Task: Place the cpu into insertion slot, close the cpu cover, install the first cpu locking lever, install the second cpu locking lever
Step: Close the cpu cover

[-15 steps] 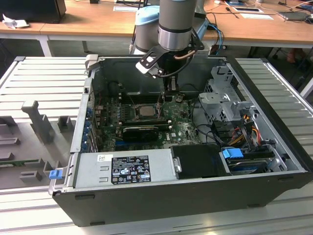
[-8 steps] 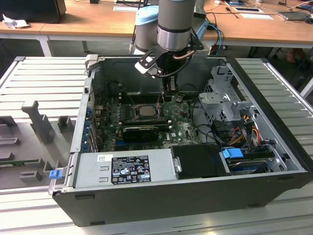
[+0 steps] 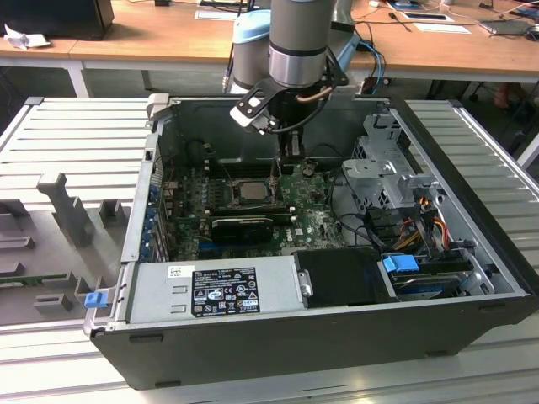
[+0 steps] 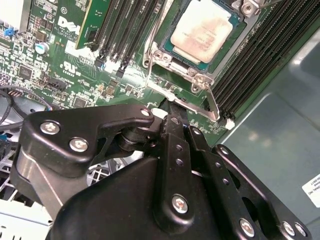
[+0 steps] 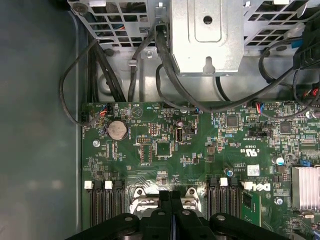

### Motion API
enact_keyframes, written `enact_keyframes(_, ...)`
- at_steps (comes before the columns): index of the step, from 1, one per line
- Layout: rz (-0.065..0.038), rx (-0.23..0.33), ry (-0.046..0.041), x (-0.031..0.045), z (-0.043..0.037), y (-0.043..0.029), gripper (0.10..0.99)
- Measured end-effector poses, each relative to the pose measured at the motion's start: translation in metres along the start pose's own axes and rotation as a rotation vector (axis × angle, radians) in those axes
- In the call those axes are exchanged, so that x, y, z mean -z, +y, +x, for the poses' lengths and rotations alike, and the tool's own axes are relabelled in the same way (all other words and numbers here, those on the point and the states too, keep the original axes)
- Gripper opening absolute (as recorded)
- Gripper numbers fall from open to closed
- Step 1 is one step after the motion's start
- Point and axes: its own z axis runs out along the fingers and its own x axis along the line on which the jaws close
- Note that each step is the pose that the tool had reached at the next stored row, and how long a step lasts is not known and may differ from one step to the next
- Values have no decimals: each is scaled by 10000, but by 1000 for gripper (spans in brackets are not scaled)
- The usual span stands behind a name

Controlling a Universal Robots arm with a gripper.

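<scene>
The cpu (image 4: 206,27) lies flat in the middle of the green motherboard, its pale silver top uncovered, the cpu cover (image 4: 234,42) standing open beside it. The chip hides the insertion slot beneath it. Thin silver locking levers (image 4: 214,104) run along the socket's sides. My gripper (image 4: 172,107) hangs just off the socket's edge with its black fingers shut together, their tips close to the raised cover's edge (image 4: 161,90); whether they touch it is unclear. From the exterior view, the gripper (image 3: 289,158) stands just to the right of the cpu (image 3: 250,190).
The open case's walls (image 3: 139,210) ring the board. A grey power-supply box (image 3: 215,290) sits at the front. On the exterior view's right are a metal drive cage (image 3: 387,164) and loose cables (image 3: 421,223). Black memory slots (image 4: 260,55) flank the socket. A coin cell (image 5: 117,130) sits nearby.
</scene>
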Motion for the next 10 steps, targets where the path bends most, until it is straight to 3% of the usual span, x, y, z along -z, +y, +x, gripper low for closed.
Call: enact_keyframes(10, 0, 0, 10, 2, -1, -75, 106)
